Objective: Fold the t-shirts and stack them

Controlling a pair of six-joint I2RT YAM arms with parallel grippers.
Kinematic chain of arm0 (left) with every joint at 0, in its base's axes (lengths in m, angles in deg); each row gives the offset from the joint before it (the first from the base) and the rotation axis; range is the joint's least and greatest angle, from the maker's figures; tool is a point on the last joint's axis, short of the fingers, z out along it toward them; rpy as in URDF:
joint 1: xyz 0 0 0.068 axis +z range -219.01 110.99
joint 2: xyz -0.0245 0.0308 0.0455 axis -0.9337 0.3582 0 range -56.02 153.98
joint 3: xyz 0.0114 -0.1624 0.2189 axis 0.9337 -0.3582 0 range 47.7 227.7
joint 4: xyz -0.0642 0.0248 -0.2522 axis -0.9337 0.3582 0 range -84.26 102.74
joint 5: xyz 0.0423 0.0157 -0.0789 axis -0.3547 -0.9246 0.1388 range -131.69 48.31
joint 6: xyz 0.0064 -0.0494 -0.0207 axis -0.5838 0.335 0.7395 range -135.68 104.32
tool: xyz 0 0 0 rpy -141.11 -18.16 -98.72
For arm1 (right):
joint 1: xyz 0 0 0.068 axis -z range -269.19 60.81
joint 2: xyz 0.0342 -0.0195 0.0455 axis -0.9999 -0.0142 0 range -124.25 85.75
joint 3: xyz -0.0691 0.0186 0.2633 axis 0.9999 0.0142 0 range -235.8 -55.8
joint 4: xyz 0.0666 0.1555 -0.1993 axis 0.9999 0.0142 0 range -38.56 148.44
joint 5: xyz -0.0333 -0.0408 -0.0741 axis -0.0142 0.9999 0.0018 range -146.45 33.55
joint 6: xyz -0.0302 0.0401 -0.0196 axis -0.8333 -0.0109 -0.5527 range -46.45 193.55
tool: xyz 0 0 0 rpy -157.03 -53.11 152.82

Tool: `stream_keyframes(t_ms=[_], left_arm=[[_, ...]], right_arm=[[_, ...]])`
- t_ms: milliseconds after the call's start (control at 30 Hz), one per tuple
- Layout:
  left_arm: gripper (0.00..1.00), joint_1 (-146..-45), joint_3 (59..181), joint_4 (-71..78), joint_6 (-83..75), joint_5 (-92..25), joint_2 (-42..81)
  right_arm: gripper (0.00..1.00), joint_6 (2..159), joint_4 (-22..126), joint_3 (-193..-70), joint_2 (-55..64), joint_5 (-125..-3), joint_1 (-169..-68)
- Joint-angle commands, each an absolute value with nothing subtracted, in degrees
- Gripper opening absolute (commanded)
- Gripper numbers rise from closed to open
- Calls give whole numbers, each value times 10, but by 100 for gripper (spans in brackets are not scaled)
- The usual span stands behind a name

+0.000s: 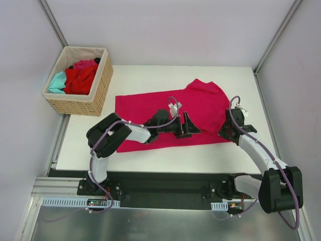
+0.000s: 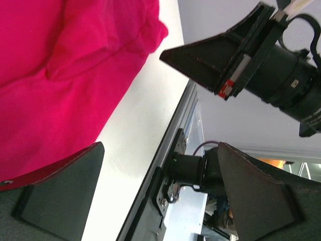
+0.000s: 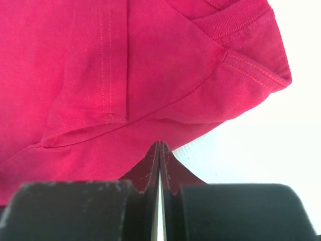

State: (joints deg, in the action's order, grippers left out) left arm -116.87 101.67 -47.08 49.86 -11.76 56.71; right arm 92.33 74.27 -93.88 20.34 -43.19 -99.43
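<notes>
Currently, the magenta t-shirt (image 1: pixel 150 103) lies spread on the tabletop (image 1: pixel 150 75). Left jaws stand wide open, empty, above its near edge. Right jaws are pressed together at its right hem; grip unconfirmed.

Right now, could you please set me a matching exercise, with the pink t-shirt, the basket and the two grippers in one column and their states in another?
1. pink t-shirt
2. basket
3. left gripper
4. right gripper

A. fingers wide apart
B. holding crumpled clothes
C. lying on the table
D. fingers pressed together

Pairs: 1-C, 2-B, 3-A, 4-D
</notes>
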Motion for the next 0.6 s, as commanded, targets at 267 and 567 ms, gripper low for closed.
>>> stream_keyframes(t_ms=[267, 567], left_arm=[[97, -1174, 938, -488, 460, -148, 512], [97, -1166, 952, -502, 445, -144, 547]], right_arm=[[1, 930, 705, -953, 146, -432, -988], [1, 937, 684, -980, 89, -443, -989]])
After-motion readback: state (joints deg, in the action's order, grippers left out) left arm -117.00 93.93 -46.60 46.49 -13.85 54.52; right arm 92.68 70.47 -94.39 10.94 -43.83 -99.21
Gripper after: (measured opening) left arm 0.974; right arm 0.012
